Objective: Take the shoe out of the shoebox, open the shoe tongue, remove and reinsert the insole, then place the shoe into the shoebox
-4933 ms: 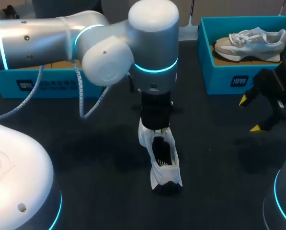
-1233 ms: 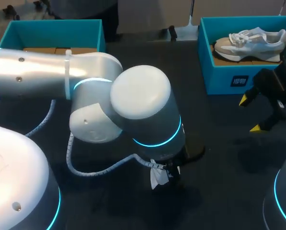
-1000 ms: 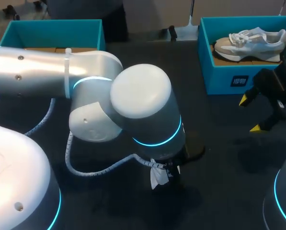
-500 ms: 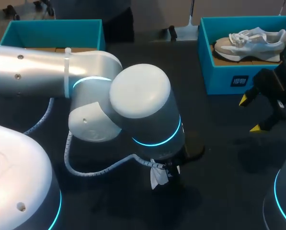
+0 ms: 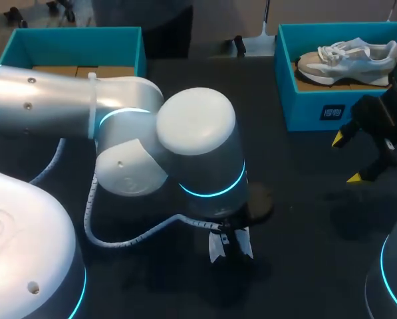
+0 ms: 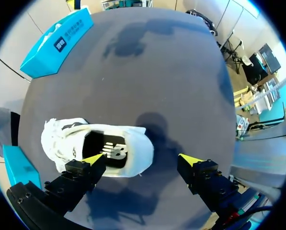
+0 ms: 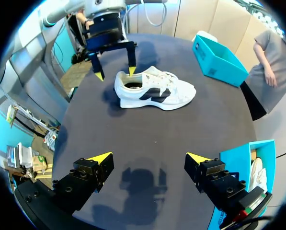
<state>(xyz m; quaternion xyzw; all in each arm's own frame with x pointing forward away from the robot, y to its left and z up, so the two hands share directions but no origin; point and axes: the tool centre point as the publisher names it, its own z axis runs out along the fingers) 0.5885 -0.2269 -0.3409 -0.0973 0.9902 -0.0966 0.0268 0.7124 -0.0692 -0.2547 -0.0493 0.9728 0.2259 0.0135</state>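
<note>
From above, the shoe (image 5: 230, 244) is out of its box and sits on the dark desk (image 5: 304, 219), near the middle and a bit to the near side. Only a small white bit of it shows, because the big left arm (image 5: 191, 133) hangs right over it. The empty shoebox (image 5: 72, 43) waits at the far left. Another shoebox (image 5: 318, 106) at the far right has a second shoe (image 5: 348, 58) inside. The right claw (image 5: 348, 158) hangs over the right side of the desk, wide open and holding nothing, well apart from the shoe. In the left wrist view, the left claw (image 6: 143, 158) is spread wide and grips nothing. One yellow tip is at the rim of the shoe's (image 6: 135, 151) opening, and the other is out over bare desk. The dark insole (image 6: 111, 148) lies inside the shoe. So I think the first step is done, but I cannot tell if the insole has been out and back yet. Putting the shoe back in the box is not done. In the right wrist view, the shoe (image 7: 154, 91) stands flat on its sole, well ahead of the right claw (image 7: 149, 157). The left claw (image 7: 115, 74) is at its heel end. The shoe's long side seems to run from near to far, with the heel near and the toe pointing to the far side.
</note>
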